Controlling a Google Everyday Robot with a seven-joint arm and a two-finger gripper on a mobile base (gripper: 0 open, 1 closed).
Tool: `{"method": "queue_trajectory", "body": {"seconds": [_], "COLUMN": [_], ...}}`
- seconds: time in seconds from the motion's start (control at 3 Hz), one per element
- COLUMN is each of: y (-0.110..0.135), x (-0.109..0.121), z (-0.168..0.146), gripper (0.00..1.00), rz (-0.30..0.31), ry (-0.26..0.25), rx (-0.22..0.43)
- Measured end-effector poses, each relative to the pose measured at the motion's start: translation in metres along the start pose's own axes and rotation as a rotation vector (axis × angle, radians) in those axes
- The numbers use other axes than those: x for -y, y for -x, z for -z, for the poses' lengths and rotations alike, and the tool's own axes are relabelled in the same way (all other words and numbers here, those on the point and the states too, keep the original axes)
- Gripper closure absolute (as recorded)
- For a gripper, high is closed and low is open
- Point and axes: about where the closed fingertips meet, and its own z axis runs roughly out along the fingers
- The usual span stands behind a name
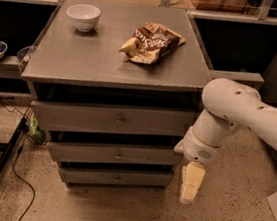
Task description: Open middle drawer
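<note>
- Camera view: a grey metal cabinet [42, 116] with three stacked drawer fronts stands on a speckled floor [115, 215]; everything below is placed relative to this cabinet.
- The middle drawer [88, 152], a long flat grey front with a small round metal knob [118, 155] at its centre, is the second of the cabinet's three fronts. It lies set back under the taller top drawer front [77, 117] and above the narrow bottom drawer front [90, 176], and is not pulled out past either.
- The cream-coloured gripper [191, 185] hangs pointing down just off the cabinet's lower right corner, level with the bottom front and well apart from the middle knob. Nothing is seen in its hold, and I cannot tell how far open it is.
- The white rounded robot arm [239, 112] reaches in from the cabinet's right side.
- On the cabinet's flat grey worktop [84, 60], a small white bowl [83, 16] stands near the back left corner.
- A crumpled brown snack bag [152, 42] lies towards the back right of the worktop.
- A black cable [17, 171] trails on the floor to the cabinet's left.
</note>
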Motion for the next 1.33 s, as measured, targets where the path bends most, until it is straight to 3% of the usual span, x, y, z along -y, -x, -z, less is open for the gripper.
{"method": "queue_trajectory", "body": {"seconds": [0.33, 0.67, 1.0, 1.33], "y": [-0.003, -0.004, -0.008, -0.018], "x": [-0.004, -0.006, 0.004, 0.034], "z": [-0.017, -0.023, -0.034, -0.043], "gripper": [0.0, 0.0, 0.0, 0.0], "rz": [-0.013, -0.035, -0.096, -0.16], "ry": [0.039, 0.019, -0.026, -0.048], "rx": [0.006, 0.014, 0.023, 0.039]}}
